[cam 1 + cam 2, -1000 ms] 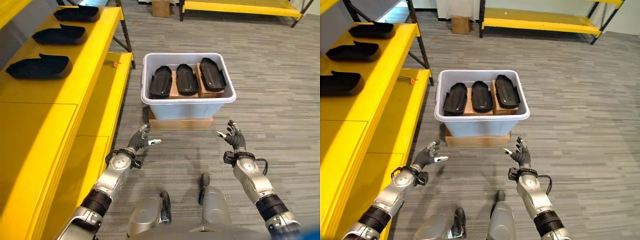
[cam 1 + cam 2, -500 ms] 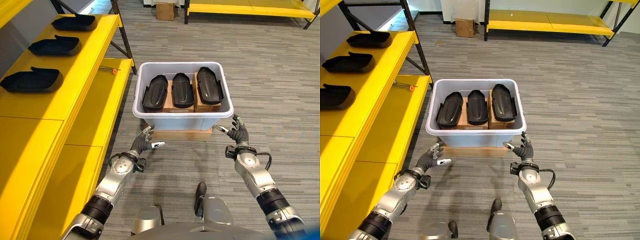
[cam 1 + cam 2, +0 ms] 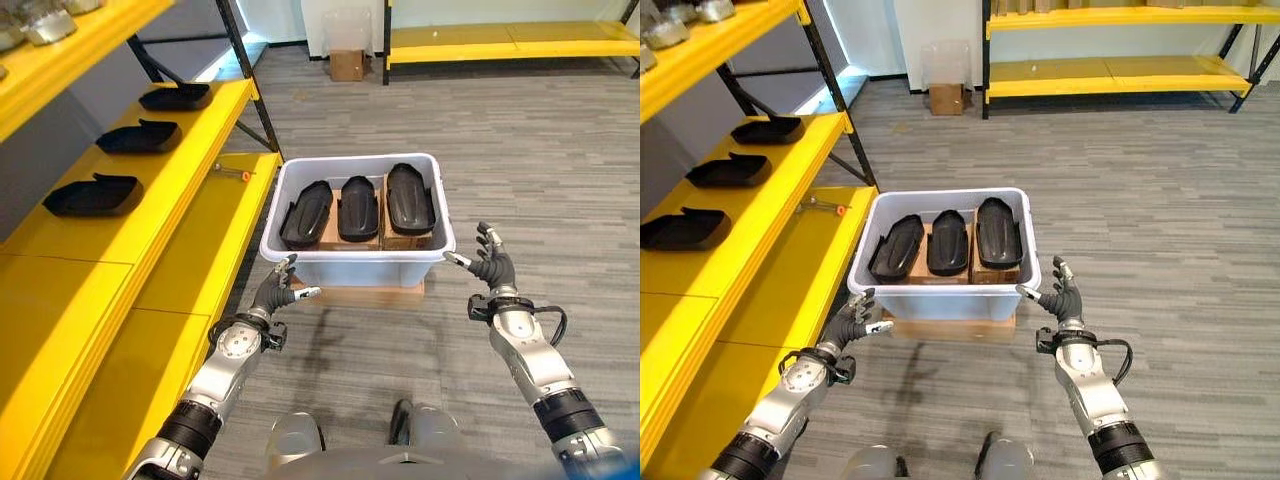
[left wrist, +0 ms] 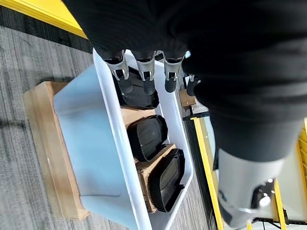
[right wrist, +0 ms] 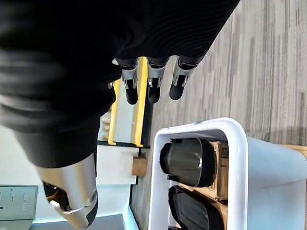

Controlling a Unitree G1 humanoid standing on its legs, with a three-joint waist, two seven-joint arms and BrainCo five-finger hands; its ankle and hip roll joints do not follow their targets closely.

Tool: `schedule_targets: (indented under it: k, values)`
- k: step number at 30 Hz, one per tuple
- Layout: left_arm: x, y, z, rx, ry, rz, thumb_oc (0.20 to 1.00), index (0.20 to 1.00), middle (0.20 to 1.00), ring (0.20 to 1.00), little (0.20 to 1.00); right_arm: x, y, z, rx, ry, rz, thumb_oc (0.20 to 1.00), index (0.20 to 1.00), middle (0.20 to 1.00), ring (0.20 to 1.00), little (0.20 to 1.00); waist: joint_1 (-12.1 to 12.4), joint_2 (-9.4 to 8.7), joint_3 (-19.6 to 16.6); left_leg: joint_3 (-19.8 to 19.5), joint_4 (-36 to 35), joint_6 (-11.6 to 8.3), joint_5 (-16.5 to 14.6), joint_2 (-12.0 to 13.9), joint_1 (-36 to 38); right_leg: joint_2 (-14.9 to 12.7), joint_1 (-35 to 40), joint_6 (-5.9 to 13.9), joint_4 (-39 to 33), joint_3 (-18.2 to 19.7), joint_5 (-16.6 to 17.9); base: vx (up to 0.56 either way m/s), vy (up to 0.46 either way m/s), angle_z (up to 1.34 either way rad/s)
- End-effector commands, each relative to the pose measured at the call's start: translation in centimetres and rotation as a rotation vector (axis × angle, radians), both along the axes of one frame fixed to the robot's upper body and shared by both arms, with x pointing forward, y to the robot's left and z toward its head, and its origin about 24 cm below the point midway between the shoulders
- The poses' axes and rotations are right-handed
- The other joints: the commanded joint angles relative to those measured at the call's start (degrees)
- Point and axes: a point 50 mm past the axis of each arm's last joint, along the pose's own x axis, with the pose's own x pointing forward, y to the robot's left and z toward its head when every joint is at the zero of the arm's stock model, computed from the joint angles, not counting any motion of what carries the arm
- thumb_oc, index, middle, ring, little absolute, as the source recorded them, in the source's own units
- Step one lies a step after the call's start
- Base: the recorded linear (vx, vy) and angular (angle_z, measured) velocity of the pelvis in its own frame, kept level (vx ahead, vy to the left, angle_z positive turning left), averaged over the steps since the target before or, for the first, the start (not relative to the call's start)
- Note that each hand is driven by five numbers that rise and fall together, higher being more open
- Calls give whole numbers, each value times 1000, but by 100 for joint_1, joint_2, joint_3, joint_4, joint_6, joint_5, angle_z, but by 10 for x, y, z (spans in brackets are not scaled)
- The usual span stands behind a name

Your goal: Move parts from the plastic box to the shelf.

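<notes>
Reach phase. Three black parts [image 3: 357, 208] lie side by side in the box [image 3: 357, 268] on the floor, and three more rest on the yellow shelf [image 3: 150, 190]. The left hand [image 3: 272, 297] and right hand [image 3: 490, 268] flank the box, fingers spread, holding nothing. Next move, as judged: close both hands on the box's left and right walls. The left wrist view shows brown blocks [image 4: 144, 168] under the parts; the eye views show the shelf's free space.

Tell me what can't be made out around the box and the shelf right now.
- Cardboard under the black parts in the plastic box: mostly covered by them, eye views.
- Grey items on the top shelf: cut by the edge, left eye view.
- Small tool on the lower shelf: too small to identify.
</notes>
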Motion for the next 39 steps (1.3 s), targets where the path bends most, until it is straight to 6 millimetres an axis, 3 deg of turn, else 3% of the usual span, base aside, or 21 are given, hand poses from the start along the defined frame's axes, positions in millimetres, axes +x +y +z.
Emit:
schedule_targets:
  k: [1,3,5,7,8,14,15,16,24,25,27,29,30,32,35,39]
  values:
    - [1,2,9,-25,-83,10,1000,1000,1000,1000,1000,3,4,14,-7,-87,25,1000,1000,1000,1000,1000,63,173,143,-104,-1659,-238,1390,219,-120,306,936,407,-1007,484,553,316,272,-8]
    - [-3,4,3,-27,-63,16,1000,1000,1000,1000,1000,0,4,10,-14,-63,20,1000,1000,1000,1000,1000,108,200,169,-238,-2063,-333,1788,483,-265,281,1064,414,-980,559,500,278,256,-27]
    - [-9,8,-6,-40,-47,44,1000,1000,1000,1000,1000,-3,4,6,-14,-41,30,1000,1000,1000,1000,1000,92,205,210,-9,-2364,-375,1859,762,-323,158,1172,418,-752,466,341,271,293,-47]
    - [-9,8,-6,-40,-47,44,1000,1000,1000,1000,1000,-3,4,5,-14,-41,30,1000,1000,1000,1000,1000,88,186,228,-5,-2369,-374,1853,739,-295,133,1190,427,-731,464,316,130,178,-45]
    - [-10,13,-8,-35,-43,66,1000,1000,1000,1000,1000,-4,5,4,-8,-39,49,1000,1000,1000,1000,1000,114,233,205,-35,-2281,-384,1789,784,-172,98,1189,443,-440,416,111,177,275,-41]
    - [-10,13,-8,-34,-43,66,1000,1000,1000,1000,1000,-4,5,3,-7,-40,49,1000,1000,1000,1000,1000,117,238,206,-40,-2255,-382,1775,781,-161,97,1185,441,-403,416,86,103,150,-22]
    - [-7,7,-14,2,-12,3,1000,1000,1000,1000,1000,-5,5,-1,24,-21,11,1000,1000,1000,1000,1000,184,129,88,16,-1681,-121,1133,415,90,-86,1270,503,-168,239,-32,566,798,47]
    - [-4,6,-13,26,-23,-7,1000,1000,1000,1000,1000,-5,7,-2,30,-22,4,1000,1000,1000,1000,1000,276,37,51,-33,-1561,-8,950,230,117,-206,1324,579,-194,202,20,608,855,60]
    - [3,13,-1,70,-53,-45,1000,1000,1000,1000,1000,0,14,2,46,-56,-39,1000,1000,1000,1000,1000,634,-212,-33,-27,-1437,427,536,-207,20,-484,1380,865,51,120,91,130,205,0]
    - [5,15,8,86,-105,-56,1000,1000,1000,1000,1000,3,20,8,13,-81,-27,1000,1000,1000,1000,1000,733,-339,-9,0,-1367,627,190,-448,4,-545,1157,1048,648,47,173,117,172,-5]
    - [6,17,17,83,-145,-47,1000,1000,1000,1000,1000,6,20,11,16,-102,-24,1000,1000,1000,1000,1000,724,-376,42,63,-1373,711,49,-550,79,-432,867,1044,555,80,387,123,50,-14]
    - [8,19,23,87,-170,-37,1000,1000,1000,1000,1000,7,18,13,17,-118,-16,1000,1000,1000,1000,1000,672,-364,100,36,-1383,659,41,-528,137,-318,706,1009,230,160,496,17,-199,-6]
    - [13,18,35,94,-224,-21,1000,1000,1000,1000,1000,10,17,20,36,-156,3,1000,1000,1000,1000,1000,590,-404,245,91,-1345,574,105,-423,157,-371,278,1035,-630,193,1097,-67,-318,-10]
    - [17,19,46,103,-272,-18,1000,1000,1000,1000,1000,15,19,26,51,-184,7,1000,1000,1000,1000,1000,557,-456,410,59,-1274,566,-4,-356,158,-523,-35,1161,-663,336,1488,-106,-331,-9]
    - [25,6,72,37,-425,-16,1000,1000,1000,1000,1000,25,13,34,37,-189,-9,1000,1000,1000,1000,1000,534,-388,644,-75,-1069,386,45,-189,-43,-411,113,1064,-986,318,1234,0,-285,36]
    - [21,-2,85,-19,-507,-50,1000,1000,1000,1000,1000,24,7,33,-6,-186,-32,1000,1000,1000,1000,1000,573,-316,635,-141,-1199,296,116,-184,27,-357,295,965,-1161,209,1150,102,-56,21]
